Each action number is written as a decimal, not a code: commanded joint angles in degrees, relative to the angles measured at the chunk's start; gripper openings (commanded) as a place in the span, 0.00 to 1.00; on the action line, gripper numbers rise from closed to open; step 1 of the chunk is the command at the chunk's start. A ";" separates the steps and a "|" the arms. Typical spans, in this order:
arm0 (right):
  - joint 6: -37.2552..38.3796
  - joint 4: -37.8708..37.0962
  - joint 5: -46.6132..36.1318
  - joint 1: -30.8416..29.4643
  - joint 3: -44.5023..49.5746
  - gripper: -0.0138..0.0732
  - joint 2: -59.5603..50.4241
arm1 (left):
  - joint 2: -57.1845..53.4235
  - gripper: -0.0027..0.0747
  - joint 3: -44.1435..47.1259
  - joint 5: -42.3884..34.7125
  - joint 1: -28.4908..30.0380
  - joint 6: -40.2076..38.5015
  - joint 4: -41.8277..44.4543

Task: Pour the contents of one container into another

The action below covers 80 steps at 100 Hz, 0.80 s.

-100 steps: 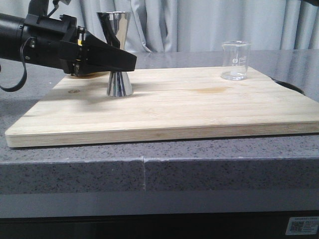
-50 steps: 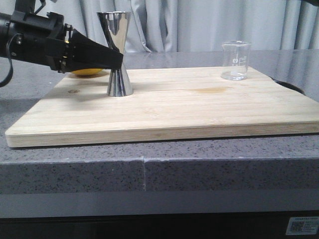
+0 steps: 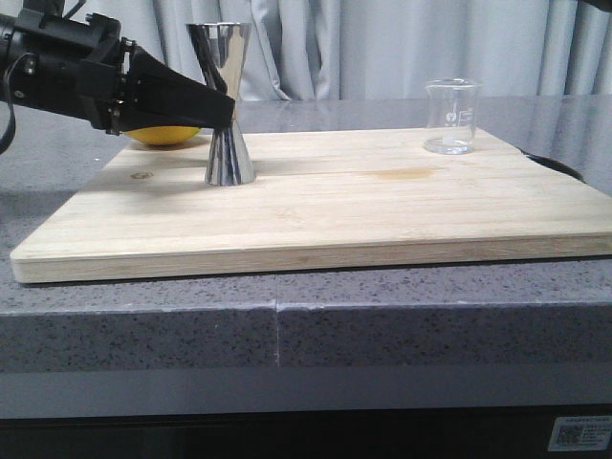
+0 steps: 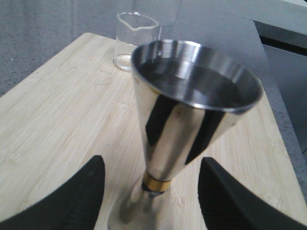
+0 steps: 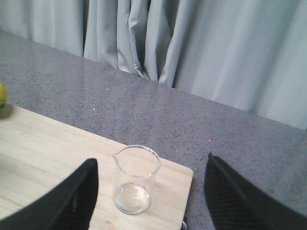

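Observation:
The steel jigger (image 3: 228, 105) stands upright on the left part of the wooden board (image 3: 382, 210). My left gripper (image 3: 218, 103) reaches it from the left at waist height. In the left wrist view the jigger (image 4: 192, 110) stands between the black fingers (image 4: 72, 196), with a gap on each side of its gold band. That gripper (image 4: 152, 191) is open. The clear glass beaker (image 3: 450, 117) stands upright at the board's far right corner. The right wrist view shows the beaker (image 5: 135, 179) ahead of my open right gripper (image 5: 151, 203), apart from both fingers.
A yellow lemon (image 3: 164, 134) lies at the board's far left corner, behind my left gripper. The board rests on a grey speckled counter (image 3: 287, 325). Grey curtains (image 3: 382, 48) hang behind it.
My left gripper has drawn back to the left, so its fingertips now end at the jigger instead of past it. The jigger and the beaker have stayed put.

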 commanded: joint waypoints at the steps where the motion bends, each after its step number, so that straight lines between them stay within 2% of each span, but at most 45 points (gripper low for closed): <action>1: -0.12 0.39 -4.51 -0.07 -1.19 0.65 -1.27 | -3.25 0.56 -1.48 -10.85 0.14 -1.07 -2.05; 80: -0.12 0.39 -4.51 -0.07 -1.19 0.65 -1.27 | -5.45 0.56 -1.48 -10.85 0.14 -3.03 0.35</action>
